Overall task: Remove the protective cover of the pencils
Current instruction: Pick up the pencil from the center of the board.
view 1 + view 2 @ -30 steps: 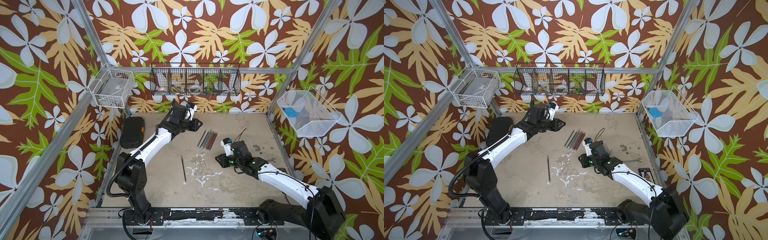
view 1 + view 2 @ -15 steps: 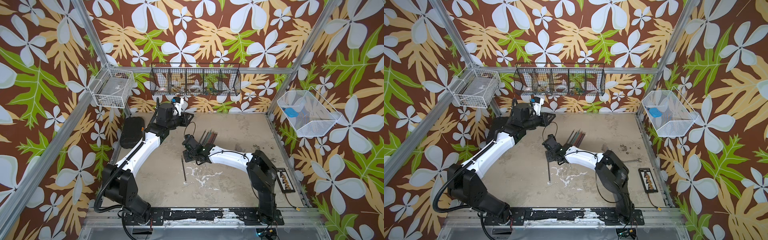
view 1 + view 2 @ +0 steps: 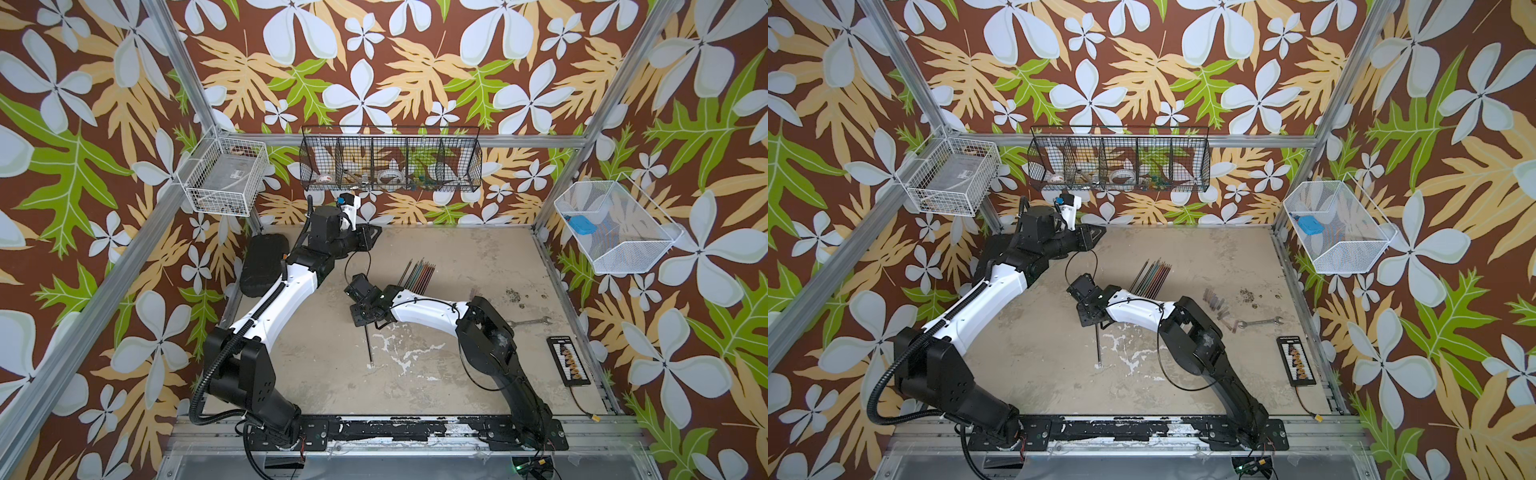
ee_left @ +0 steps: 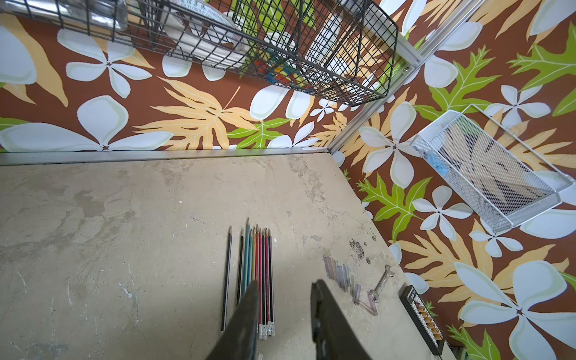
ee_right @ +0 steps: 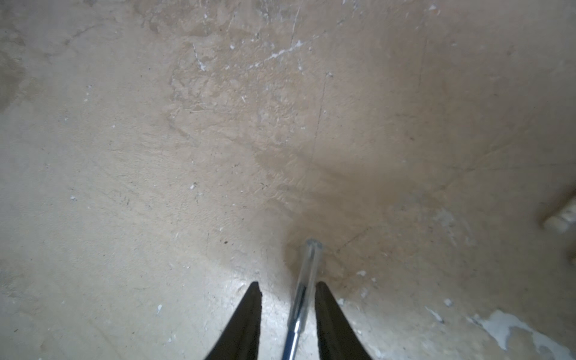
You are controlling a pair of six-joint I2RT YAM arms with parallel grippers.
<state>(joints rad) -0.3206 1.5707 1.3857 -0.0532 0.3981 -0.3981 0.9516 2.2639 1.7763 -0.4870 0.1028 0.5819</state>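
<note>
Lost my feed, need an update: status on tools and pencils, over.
Left tool open, empty, raised. Right tool open, straddling the one capped pencil. Other pencils bare. Nothing blocking.

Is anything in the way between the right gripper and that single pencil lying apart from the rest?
Nothing visible does. The right gripper sits over the lone pencil, whose clear cap lies on the table between its parted fingers.

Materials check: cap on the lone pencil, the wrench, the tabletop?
Pencil cap: clear glossy plastic by the look; see-through, with highlights.
Wrench: bare silvery metal, probably steel; dull sheen.
Tabletop: matte beige, mottled, scratched, white chips; painted board or concrete-look sheet, cannot tell.
</note>
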